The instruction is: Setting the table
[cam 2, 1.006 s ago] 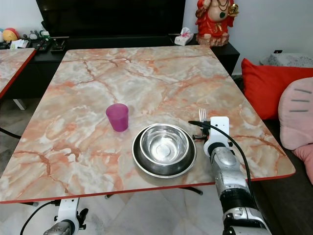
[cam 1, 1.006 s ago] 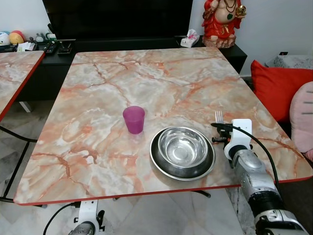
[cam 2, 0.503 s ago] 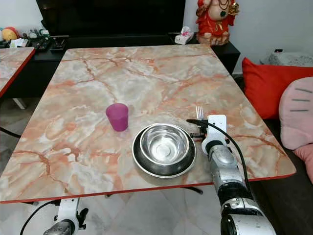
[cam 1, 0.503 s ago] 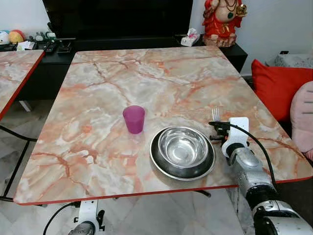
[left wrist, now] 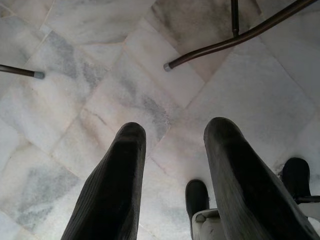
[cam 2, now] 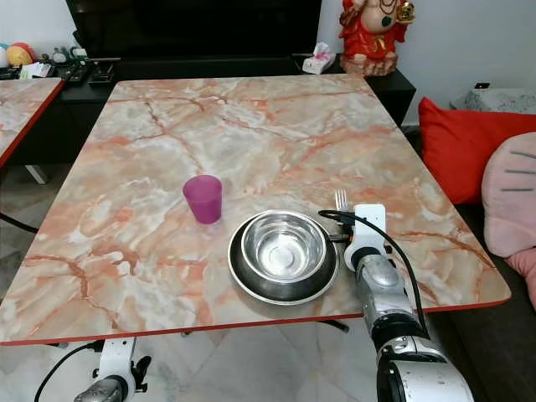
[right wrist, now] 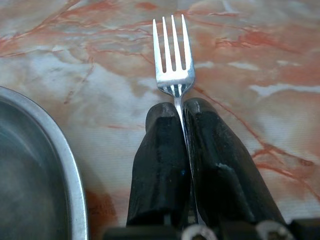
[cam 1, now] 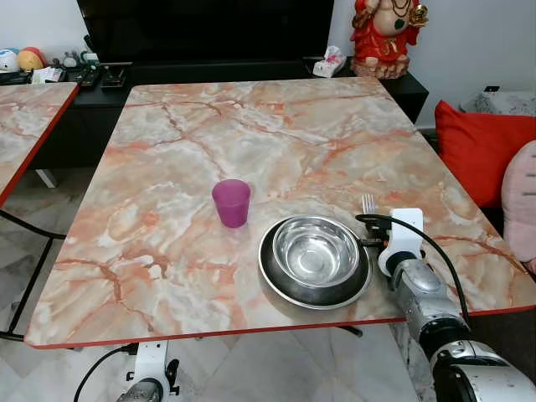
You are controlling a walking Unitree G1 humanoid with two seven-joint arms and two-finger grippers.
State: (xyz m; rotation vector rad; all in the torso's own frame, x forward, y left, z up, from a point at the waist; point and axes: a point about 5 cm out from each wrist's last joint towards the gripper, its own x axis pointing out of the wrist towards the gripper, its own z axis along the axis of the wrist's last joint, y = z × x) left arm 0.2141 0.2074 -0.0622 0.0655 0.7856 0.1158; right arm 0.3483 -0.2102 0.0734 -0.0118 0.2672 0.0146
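The right gripper (right wrist: 179, 112) has its two black fingers (right wrist: 159, 160) pressed together on the handle of a metal fork (right wrist: 173, 60), tines pointing away over the marble-patterned table (cam 1: 167, 251). The fork sits just beside the right rim of the steel plate (cam 1: 272, 285), which carries a steel bowl (cam 1: 314, 249). A purple cup (cam 1: 231, 203) stands near the plate, to its upper left. The left gripper (left wrist: 172, 150) hangs over the tiled floor (left wrist: 100, 75) with its fingers spread apart, gripping nothing.
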